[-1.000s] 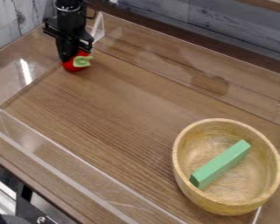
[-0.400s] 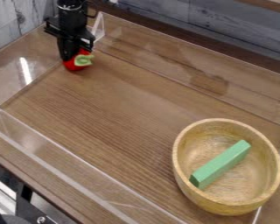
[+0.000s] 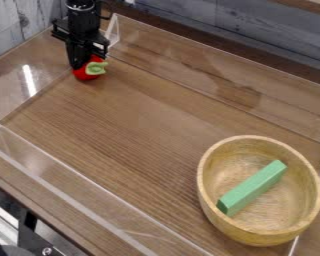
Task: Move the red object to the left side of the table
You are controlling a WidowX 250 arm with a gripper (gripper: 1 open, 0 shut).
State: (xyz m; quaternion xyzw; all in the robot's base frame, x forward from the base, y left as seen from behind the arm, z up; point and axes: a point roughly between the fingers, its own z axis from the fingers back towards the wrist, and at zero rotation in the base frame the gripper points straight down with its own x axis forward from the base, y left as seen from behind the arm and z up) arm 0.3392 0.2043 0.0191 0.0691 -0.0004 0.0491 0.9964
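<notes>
I'm looking down at the worktop [image 3: 149,130] and the job looks very nearly done. The red object [image 3: 89,71] sits in the far left corner, close to the clear acrylic wall [image 3: 29,75] on that side and well away from everything else. By my reading that is the left side the task asks for, so the carry itself is over.

The arm stands straight above it, pointing down. The fingers [image 3: 80,56] are drawn in as far as they go here and are clamped on the red object, with its red body and pale green tip showing just below and to the right of them. From this one view I can't tell whether its underside is resting on the wood or hanging a hair above it. It looks down, or as good as down.

Over on the right, near the front, the wooden bowl [image 3: 204,178] holds the green block [image 3: 252,187]. Neither has any part in this, and both are well apart from the arm.

What's left, as I judge it, is to let go, lift clear, and check that the piece stays where it is. It's a rounded, glossy little thing, so it could roll or tip as the fingers part. I'd want a gentle release and a straight rise, with no sideways drag.
</notes>
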